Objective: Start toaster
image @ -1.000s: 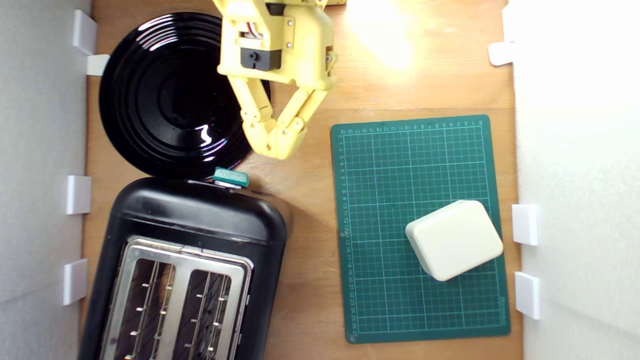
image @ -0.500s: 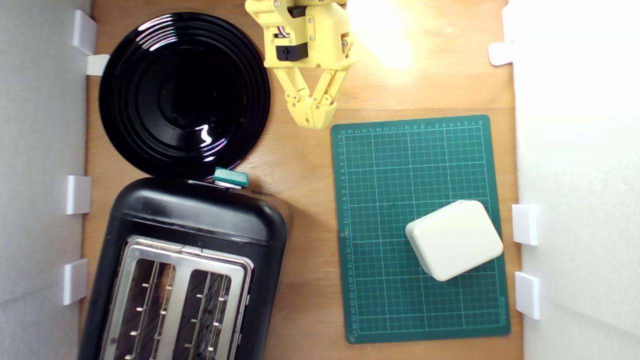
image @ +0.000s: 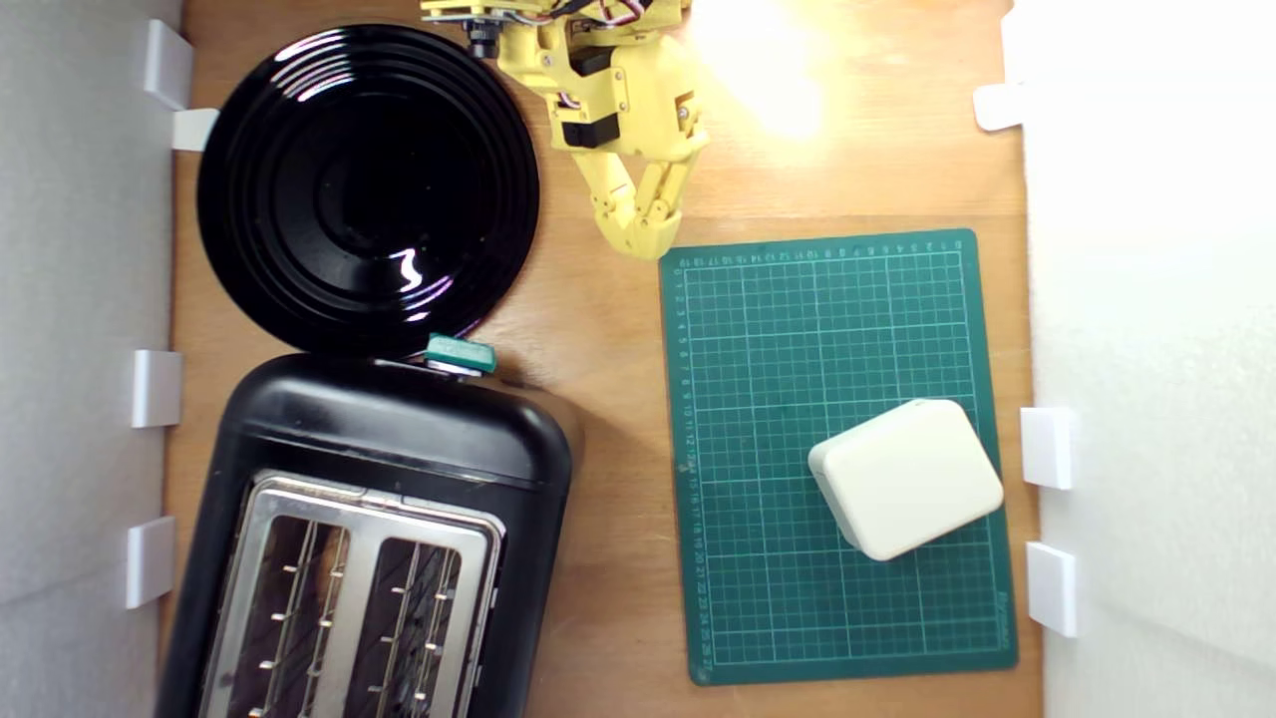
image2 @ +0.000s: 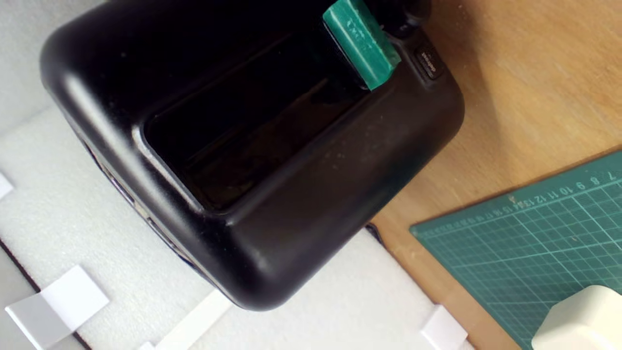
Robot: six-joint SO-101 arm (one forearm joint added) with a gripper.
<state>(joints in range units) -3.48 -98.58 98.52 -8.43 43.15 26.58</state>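
The glossy black toaster (image: 399,449) fills the lower part of the exterior view's left, and its silver-framed slots (image: 349,598) hold nothing I can see. Its teal-green lever (image: 460,353) juts from the end that faces the black plate. My yellow gripper (image: 638,237) hangs over bare wood well away from the lever, up and toward the exterior view's right, with its fingers shut on nothing. The wrist view shows the toaster's end face (image2: 243,170) and the lever (image2: 362,43), but no part of my gripper.
A round black plate (image: 299,120) lies just beyond the toaster's lever end. A green cutting mat (image: 797,329) at the exterior view's right carries a cream rounded block (image: 905,477). White foam walls with clips (image: 157,387) line both sides.
My gripper has drawn back from just above the lever, moving up and to the exterior view's right, and has turned slightly. The lever and toaster have not moved.
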